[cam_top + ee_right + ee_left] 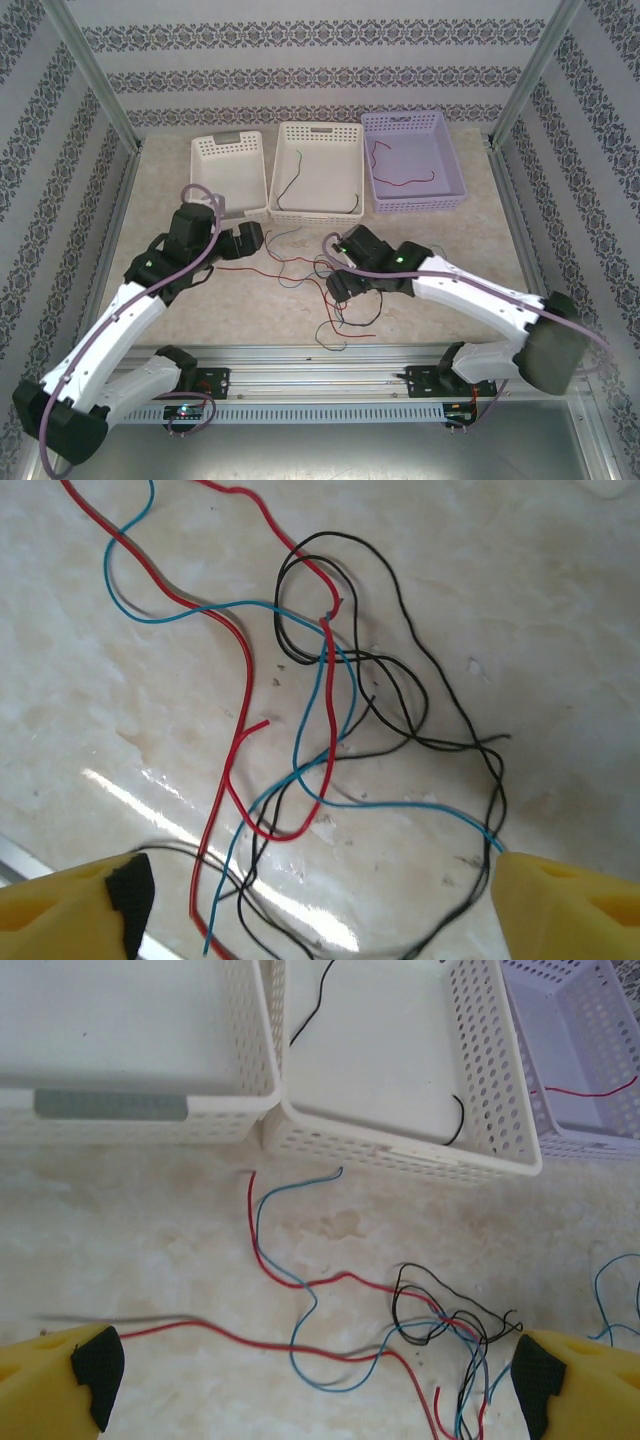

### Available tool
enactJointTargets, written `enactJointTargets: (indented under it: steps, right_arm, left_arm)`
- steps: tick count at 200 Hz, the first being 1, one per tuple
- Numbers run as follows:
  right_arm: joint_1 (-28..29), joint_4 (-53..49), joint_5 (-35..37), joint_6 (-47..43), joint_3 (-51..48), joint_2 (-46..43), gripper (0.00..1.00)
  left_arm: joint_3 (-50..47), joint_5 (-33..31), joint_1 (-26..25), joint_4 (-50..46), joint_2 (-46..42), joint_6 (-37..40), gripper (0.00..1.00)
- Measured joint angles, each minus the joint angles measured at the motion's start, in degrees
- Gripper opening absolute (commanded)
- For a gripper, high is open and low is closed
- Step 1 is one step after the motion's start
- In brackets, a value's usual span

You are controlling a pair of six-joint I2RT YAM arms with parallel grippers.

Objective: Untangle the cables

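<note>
1. The counter [429,313] carries a job I judge part done. One black strand lies in the middle basket [320,165], one red strand in the purple basket [410,135], and the left basket [228,165] holds none.
2. My left hand [310,1370] hovers just short of the baskets, fingers spread wide and holding nothing. A red strand runs along the counter close by its left finger.
3. My right hand [320,890] hangs over the knot, also wide open and empty.
4. The cables [335,300], red, blue and black, lie on the counter in front of the baskets, between my two hands. The knot [330,710] sits under my right hand, and looser red and blue loops trail toward my left.
5. The step in hand looks like choosing the next strand. A free red end [262,723] lies clear of the black loops. The next move calls for closing on one strand alone and drawing it out slowly, so the black loops do not tighten.
</note>
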Motion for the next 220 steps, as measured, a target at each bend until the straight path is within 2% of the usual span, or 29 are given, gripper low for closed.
enactJointTargets:
  steps: [53,98,163,178,220]
  right_arm:
    - [0.07,3.78,0.63,-0.11,3.32,12.79,0.73]
    - [-0.11,6.29,0.57,-0.02,4.26,20.44,0.57]
    - [-3.1,8.63,-2.43,-0.17,5.92,25.29,0.09]
    - [-3.06,8.68,-3.17,-0.66,7.43,25.27,0.0]
    - [-3.08,8.41,-6.51,-2.01,10.95,21.46,0.0]
  left_arm:
    - [-6.84,0.04,0.0,-3.04,-6.05,-2.23,1.0]
    - [-9.88,0.02,-0.63,-3.1,-6.19,-3.63,0.99]
    - [-13.88,0.0,-2.21,-2.34,-6.64,-5.68,0.98]
    - [-14.78,-0.02,-2.56,-1.62,-6.67,-6.45,0.97]
    - [-17.66,-0.02,-5.38,3.06,-5.11,-9.38,0.97]
